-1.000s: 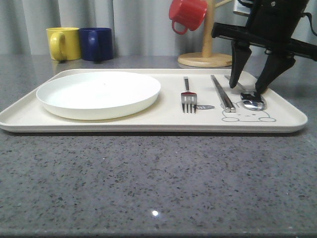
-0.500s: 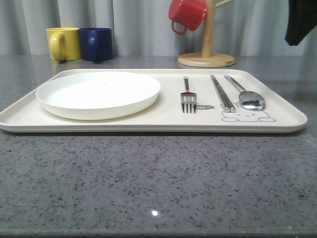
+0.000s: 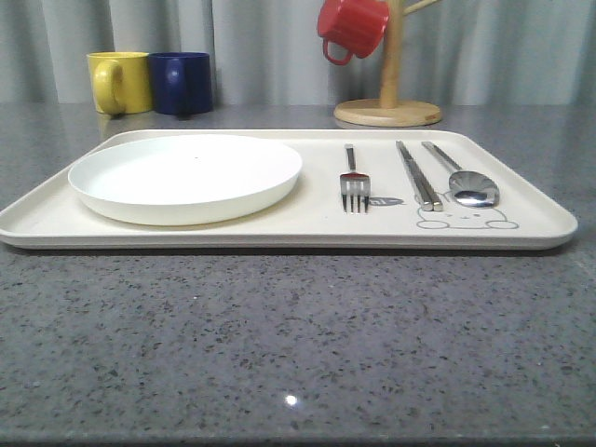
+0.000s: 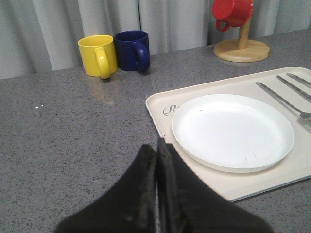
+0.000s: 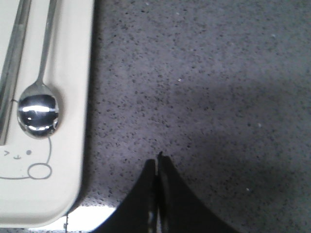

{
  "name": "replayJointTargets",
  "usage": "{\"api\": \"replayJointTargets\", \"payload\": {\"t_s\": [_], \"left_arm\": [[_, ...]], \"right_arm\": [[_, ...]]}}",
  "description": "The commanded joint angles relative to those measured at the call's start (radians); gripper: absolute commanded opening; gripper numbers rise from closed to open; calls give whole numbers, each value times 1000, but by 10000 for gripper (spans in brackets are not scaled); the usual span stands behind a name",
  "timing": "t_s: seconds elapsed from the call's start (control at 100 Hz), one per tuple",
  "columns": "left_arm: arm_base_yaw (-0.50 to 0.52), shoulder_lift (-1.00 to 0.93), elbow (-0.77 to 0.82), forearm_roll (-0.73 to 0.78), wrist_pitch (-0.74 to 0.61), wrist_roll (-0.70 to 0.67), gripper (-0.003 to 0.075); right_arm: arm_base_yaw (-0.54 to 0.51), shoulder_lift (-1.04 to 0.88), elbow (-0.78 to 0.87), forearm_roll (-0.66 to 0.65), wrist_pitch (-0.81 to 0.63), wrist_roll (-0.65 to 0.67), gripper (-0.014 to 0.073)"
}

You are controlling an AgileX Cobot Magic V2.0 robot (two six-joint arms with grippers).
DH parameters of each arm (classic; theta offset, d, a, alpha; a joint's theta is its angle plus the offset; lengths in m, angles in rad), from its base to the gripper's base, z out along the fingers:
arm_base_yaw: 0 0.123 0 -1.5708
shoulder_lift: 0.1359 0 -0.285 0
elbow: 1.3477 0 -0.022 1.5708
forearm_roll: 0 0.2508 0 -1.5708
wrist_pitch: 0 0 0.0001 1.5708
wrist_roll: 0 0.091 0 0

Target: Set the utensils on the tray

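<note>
The right gripper (image 5: 156,167) has cleared the far right of the front view, where it hung a moment ago — its fingers are pressed together, empty, over bare countertop just right of the tray (image 3: 521,235). The left gripper (image 4: 156,150), likewise closed on nothing, hovers off the tray's near left corner. On the tray lie the spoon (image 3: 473,190), chopsticks (image 3: 418,173), fork (image 3: 354,181) and white plate (image 3: 186,173) — the task looks complete.
</note>
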Motion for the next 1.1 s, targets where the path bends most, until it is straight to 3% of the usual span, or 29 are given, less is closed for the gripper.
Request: {"api": "replayJointTargets", "payload": {"t_s": [0.0, 0.32, 0.82, 1.09], "left_arm": [[-7, 8, -25, -11, -71, 0, -19], [-7, 8, -25, -11, -71, 0, -19], [-7, 8, -25, -11, -71, 0, -19], [-7, 8, -25, -11, -71, 0, -19]], "right_arm": [[-30, -90, 38, -22, -99, 9, -67], [-42, -388, 271, -45, -291, 9, -67], [-42, -717, 385, -246, -315, 8, -67], [-72, -904, 606, -226, -589, 2, -67]]}}
